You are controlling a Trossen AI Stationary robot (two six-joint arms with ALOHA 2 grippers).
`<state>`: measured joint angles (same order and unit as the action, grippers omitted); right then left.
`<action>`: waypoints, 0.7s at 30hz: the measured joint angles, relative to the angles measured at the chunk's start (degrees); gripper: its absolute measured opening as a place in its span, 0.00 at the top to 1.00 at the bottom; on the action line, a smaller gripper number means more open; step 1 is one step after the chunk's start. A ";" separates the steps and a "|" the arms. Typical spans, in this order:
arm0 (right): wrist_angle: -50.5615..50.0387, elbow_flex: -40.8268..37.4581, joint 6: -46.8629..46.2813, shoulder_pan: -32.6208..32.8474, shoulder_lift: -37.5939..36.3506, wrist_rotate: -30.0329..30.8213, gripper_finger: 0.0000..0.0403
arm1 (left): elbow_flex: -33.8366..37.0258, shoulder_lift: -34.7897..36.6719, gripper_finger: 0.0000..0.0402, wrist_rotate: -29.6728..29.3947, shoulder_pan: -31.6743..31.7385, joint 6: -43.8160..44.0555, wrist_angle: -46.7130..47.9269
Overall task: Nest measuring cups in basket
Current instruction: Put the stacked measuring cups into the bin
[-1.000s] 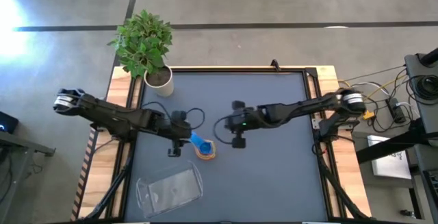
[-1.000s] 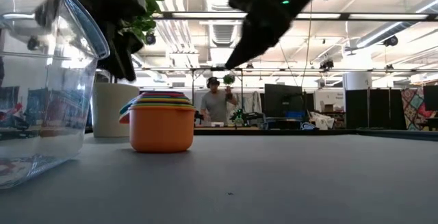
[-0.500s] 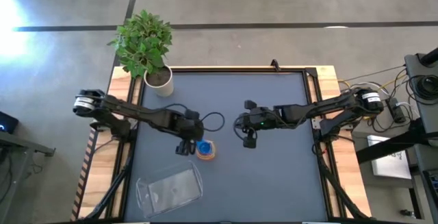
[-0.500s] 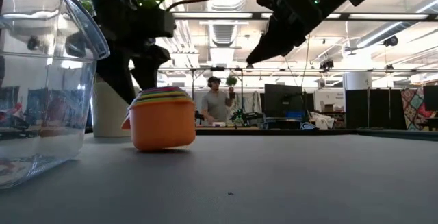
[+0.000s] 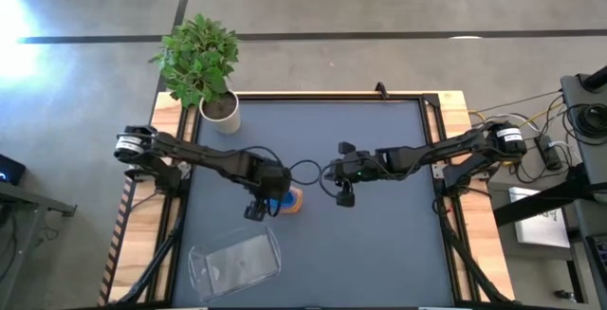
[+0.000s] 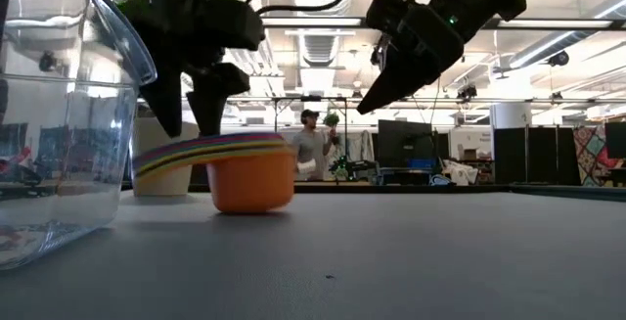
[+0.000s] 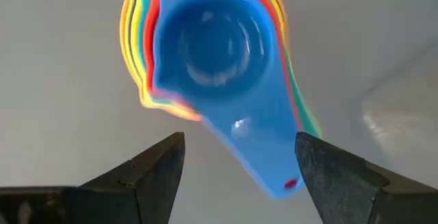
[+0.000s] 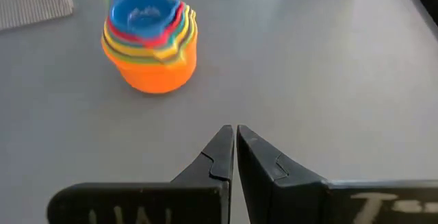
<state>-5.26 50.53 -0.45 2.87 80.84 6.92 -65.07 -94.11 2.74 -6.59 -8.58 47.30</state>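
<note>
The measuring cups [image 5: 292, 202] stand nested in one stack on the mat, orange outermost and blue innermost [image 7: 215, 46], base down [image 6: 252, 183]. Their handles fan out to one side [image 6: 166, 157]. My left gripper [image 7: 239, 166] is open and comes down over the stack [image 5: 275, 199], one finger on each side of the blue handle [image 7: 263, 155]. My right gripper [image 8: 236, 133] is shut and hangs above the mat [image 6: 370, 103], to the right of the stack [image 5: 343, 192]. The basket [image 5: 235, 261] lies clear and flat near the table's near edge [image 6: 59, 114]. My left gripper comes at the stack from above, its open fingers [image 7: 161, 166] astride the blue handle. In the low view one finger [image 6: 210, 110] reaches down to the handles beside the cup rims [image 6: 210, 140]. Whether it touches them I cannot tell.
A white pot with a green plant [image 5: 220, 111] stands at the table's far left corner, behind the stack in the low view [image 6: 156, 154]. Wooden rails frame the dark mat [image 5: 379, 244]. People and desks show in the room beyond the table.
My left gripper has moved toward the table's right and come down over the stack. The stack tipped, slid a little to the right and turned so that its handles fan toward the left. My right gripper has drawn back toward the table's right.
</note>
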 joint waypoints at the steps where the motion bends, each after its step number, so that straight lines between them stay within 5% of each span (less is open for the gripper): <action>1: 0.02 -0.05 0.00 0.00 0.00 0.00 0.98 | -0.63 0.08 0.35 0.26 0.00 1.43 0.85; 10: 0.02 -0.18 0.48 0.00 0.02 0.01 0.98 | -6.85 0.40 0.35 4.73 -0.50 18.51 4.54; 21: -0.42 -1.88 -0.87 0.00 0.02 0.05 0.98 | -4.70 0.40 0.35 -5.44 -2.66 39.61 3.45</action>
<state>-5.67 48.65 -1.32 2.87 80.86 6.96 -69.77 -93.71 -2.70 -9.25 31.03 50.75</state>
